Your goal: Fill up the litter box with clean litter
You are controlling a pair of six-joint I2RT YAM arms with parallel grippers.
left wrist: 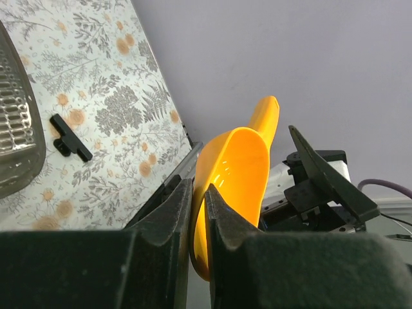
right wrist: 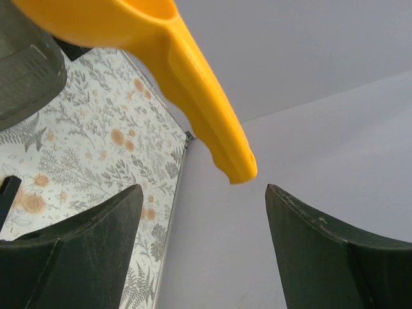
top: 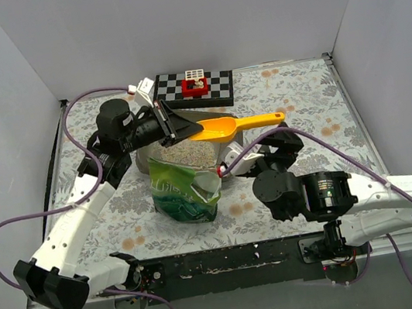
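From above, the shallow grey-brown plastic litter box, behind the crinkly green bag, seems to hold some pale beige clean litter already, though it is half hidden; filling looks unfinished. Left wrist: the left gripper pinches the bowl rim of the yellow-orange plastic scoop. Right wrist: the right gripper gapes, holding nothing.

The litter box is hemmed in, with the green bag right at its near side, the checkered board just behind, and the yellow scoop, pinched by its bowl in the left hand, hanging across its right edge. The right hand, fingers spread wide, sits below the scoop's handle, which bars the way up. Right of the handle the bench lies open to the walls.
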